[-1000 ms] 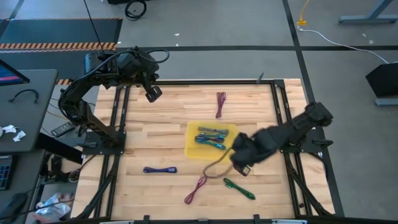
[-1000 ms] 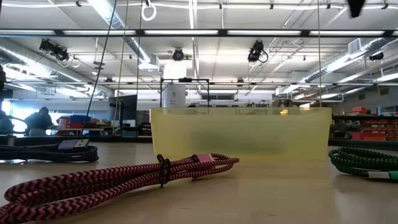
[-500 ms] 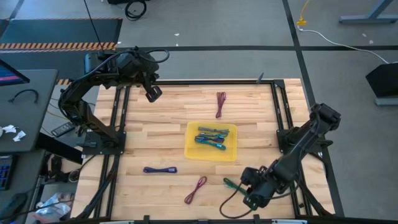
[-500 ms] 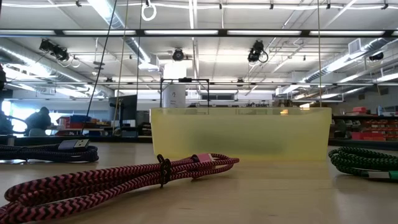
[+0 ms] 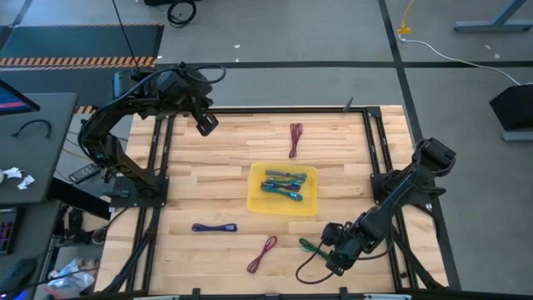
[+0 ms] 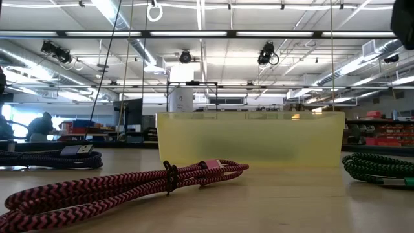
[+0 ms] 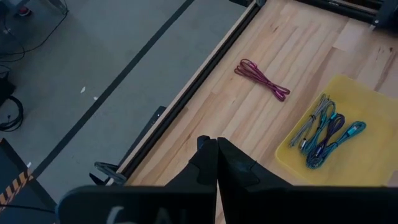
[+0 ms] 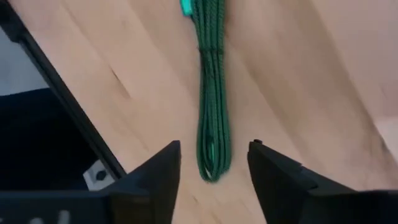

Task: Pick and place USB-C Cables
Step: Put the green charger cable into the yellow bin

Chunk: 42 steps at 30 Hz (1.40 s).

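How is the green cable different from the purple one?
The green cable lies near the right gripper, whose open fingers frame it; the purple cable lies alone on the table's left side. Green lies slanted, purple straight across. Both are short bundles outside the yellow tray.

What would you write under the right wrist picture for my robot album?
The right end effector, open, lined up over the green cable lying on the wooden table.
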{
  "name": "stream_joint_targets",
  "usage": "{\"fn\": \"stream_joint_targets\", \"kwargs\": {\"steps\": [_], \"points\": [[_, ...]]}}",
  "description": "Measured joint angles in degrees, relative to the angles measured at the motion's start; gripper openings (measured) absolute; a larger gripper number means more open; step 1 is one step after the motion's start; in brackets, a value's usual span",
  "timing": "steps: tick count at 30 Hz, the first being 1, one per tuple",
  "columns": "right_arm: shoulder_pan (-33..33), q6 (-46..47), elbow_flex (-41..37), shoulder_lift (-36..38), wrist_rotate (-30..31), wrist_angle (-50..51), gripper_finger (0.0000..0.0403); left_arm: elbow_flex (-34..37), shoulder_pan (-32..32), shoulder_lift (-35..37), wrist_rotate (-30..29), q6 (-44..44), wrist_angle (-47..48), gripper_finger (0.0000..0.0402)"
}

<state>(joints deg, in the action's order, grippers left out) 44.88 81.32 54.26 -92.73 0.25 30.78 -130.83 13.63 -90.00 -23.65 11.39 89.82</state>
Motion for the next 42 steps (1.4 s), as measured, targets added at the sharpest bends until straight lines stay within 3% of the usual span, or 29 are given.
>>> {"fn": "stream_joint_targets", "kwargs": {"steps": [5, 18, 31, 36, 42], "points": [[-2.3, -3.9, -1.1, 0.0, 1.3, -3.0, 0.0220, 0.0, 0.0, 0.0, 0.0, 0.0, 0.0, 0.0005], [-5.0, -7.8, -3.3, -1.2, 2.1, -10.0, 0.0214, 0.0, 0.0, 0.0, 0.0, -0.1, 0.0, 0.0005], [-4.8, -8.0, -2.4, -10.9, -5.7, -21.6, 0.0211, 0.0, 0.0, 0.0, 0.0, -0.8, 0.0, 0.0005], [-4.8, -7.8, -2.4, -11.0, -5.3, -20.7, 0.0190, 0.0, 0.0, 0.0, 0.0, -0.8, 0.0, 0.0005], [-4.9, -5.9, -2.5, -11.1, -4.3, -19.3, 0.0124, 0.0, 0.0, 0.0, 0.0, -0.7, 0.0, 0.0005]]}}
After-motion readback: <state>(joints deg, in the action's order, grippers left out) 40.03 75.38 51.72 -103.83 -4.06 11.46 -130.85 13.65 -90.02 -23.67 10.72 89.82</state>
